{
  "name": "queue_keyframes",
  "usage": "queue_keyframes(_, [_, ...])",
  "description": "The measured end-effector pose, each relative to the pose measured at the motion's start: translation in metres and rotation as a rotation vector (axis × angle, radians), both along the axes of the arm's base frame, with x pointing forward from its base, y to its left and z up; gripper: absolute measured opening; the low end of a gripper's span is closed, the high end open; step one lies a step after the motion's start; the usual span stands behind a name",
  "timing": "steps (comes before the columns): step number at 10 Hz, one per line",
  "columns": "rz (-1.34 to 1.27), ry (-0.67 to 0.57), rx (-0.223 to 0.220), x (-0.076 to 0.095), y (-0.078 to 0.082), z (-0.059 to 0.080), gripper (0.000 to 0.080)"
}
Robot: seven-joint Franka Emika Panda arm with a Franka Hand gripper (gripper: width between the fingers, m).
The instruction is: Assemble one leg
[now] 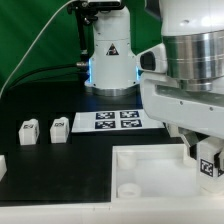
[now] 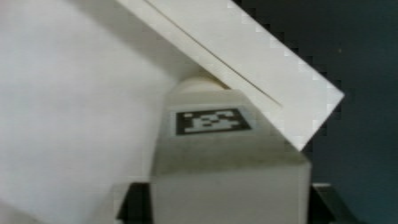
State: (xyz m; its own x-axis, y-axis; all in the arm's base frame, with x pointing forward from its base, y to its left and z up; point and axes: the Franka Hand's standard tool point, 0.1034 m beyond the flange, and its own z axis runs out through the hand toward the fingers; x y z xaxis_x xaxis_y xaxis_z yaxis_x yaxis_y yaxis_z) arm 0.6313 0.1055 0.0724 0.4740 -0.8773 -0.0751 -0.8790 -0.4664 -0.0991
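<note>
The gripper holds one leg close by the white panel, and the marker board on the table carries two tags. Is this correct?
Not fully. The marker board carries four tags, not two; the exterior view shows them in two rows of two. The rest stands: the gripper holds one leg close by the white panel.

exterior: low, facing arm base (image 1: 108,60) | wrist: close on leg (image 2: 217,150) | shared: leg
</note>
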Motion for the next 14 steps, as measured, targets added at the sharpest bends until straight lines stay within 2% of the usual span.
queue_keyframes(5, [-0.664,0.079,0.086,-0.005,0.001,-0.001,0.0297])
queue_keyframes(7, [-0.581,0.070,0.080,-0.006,0.001,-0.002,0.0297])
queue_keyframes(8, [-0.576,0.070,0.079,-0.006,0.002,-0.002,0.0471])
queue_keyframes(9, [-0.391,0.042,0.058,-0.005,0.006,-0.001,0.0596])
queue_keyframes(10, [-0.217,0.016,0.046,-0.004,0.008,0.000,0.0596])
queue_keyframes(11, [-0.116,0.004,0.039,-0.004,0.007,0.000,0.0637])
queue_keyframes(14, [0.170,-0.026,0.016,-0.005,0.007,-0.001,0.0648])
